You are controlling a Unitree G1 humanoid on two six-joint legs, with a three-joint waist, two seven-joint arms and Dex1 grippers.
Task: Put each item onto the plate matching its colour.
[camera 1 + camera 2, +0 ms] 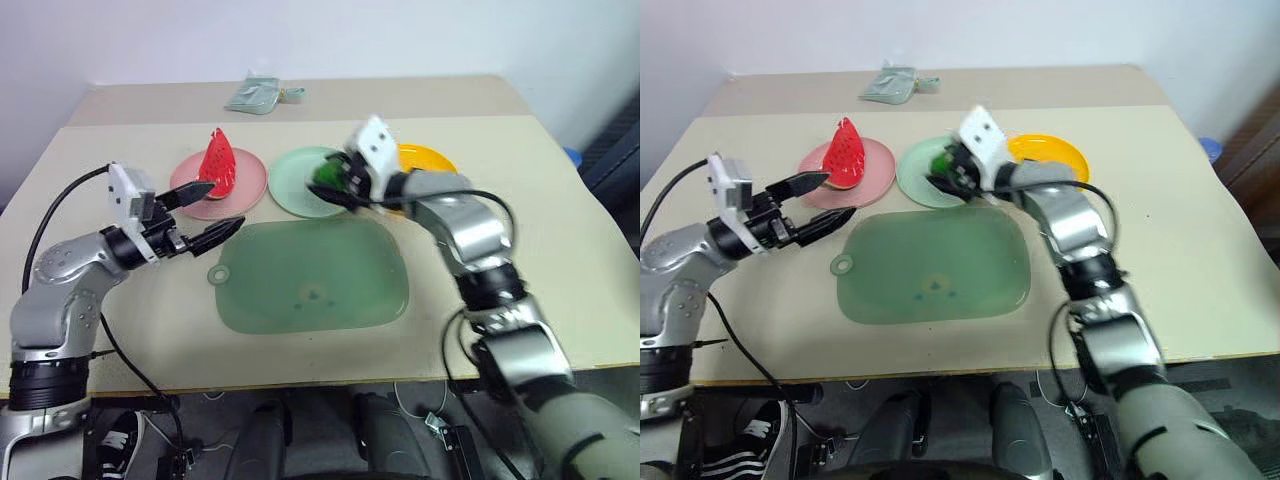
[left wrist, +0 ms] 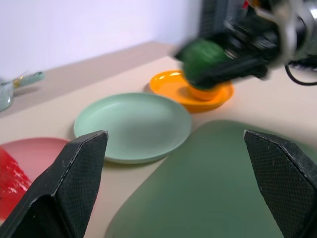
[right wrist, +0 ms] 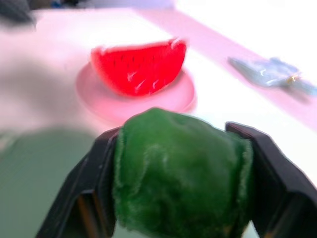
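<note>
While clamped on the dark-green ball (image 3: 181, 171), right gripper (image 1: 335, 180) raised over the light-green plate (image 1: 290, 185), ball off the plate's surface. Left gripper (image 1: 205, 213) spread wide and empty, near the pink plate (image 1: 250, 180) and the edge of the large green tray (image 1: 310, 275). Watermelon wedge (image 1: 216, 160) upright on the pink plate. Orange (image 2: 203, 94) on the orange plate (image 2: 171, 82), behind the ball in the left wrist view. Folded cloth (image 1: 255, 95) at the far side of the table (image 1: 560, 260)
</note>
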